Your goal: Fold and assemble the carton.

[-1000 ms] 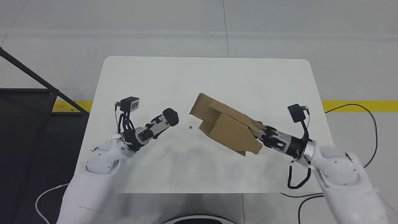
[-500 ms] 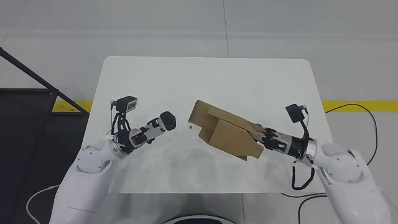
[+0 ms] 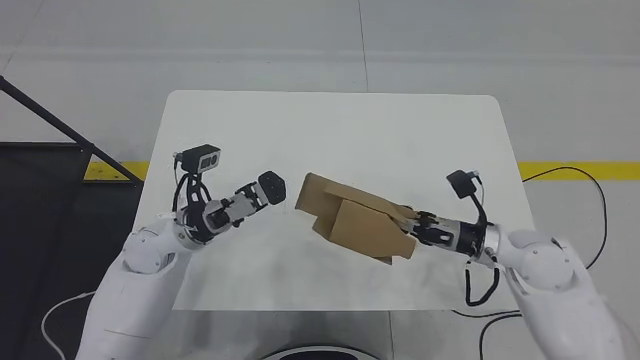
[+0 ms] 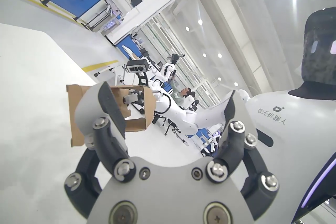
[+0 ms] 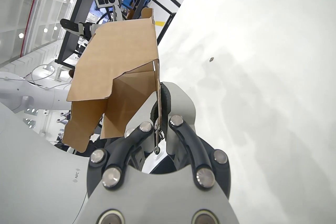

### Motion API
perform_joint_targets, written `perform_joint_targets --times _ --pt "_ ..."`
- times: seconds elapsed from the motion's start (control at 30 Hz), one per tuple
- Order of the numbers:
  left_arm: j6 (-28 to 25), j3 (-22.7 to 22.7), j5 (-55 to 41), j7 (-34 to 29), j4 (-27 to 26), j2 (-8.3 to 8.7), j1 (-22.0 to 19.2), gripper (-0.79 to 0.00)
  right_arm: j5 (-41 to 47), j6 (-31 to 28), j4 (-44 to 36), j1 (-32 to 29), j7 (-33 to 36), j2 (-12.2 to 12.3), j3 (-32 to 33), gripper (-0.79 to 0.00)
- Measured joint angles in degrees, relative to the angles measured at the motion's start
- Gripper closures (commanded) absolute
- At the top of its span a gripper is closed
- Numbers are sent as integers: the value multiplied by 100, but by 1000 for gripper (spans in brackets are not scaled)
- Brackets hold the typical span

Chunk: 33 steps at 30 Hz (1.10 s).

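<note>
Left arm is bent at the elbow, with the forearm angled inward. Left claw is held with the jaws spread wide; nothing is gripped between the pads. Right arm is stretched inward from the opposite side. Right claw is clamped on an edge flap of the carton, with both fingers pressed against the cardboard.

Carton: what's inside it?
Nothing that shows. The carton is a hollow, open-ended tube, and looking through it you see the right pincer clamped on one wall at the other end. A finger of the open left pincer hides part of the interior.
</note>
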Motion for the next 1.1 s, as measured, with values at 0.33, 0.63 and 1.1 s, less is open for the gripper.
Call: perform_joint_targets --times 0.33,0.63,1.1 --pt "-80 500 454 78 -401 364 -91 -785 472 -106 312 290 500 11 -206 0" --pt "-563 1041 851 559 -386 780 -191 -785 623 -108 379 344 616 28 -280 0" --pt "-1287 1943 1049 1287 -89 1341 -567 -785 722 -97 429 485 728 42 -425 0"
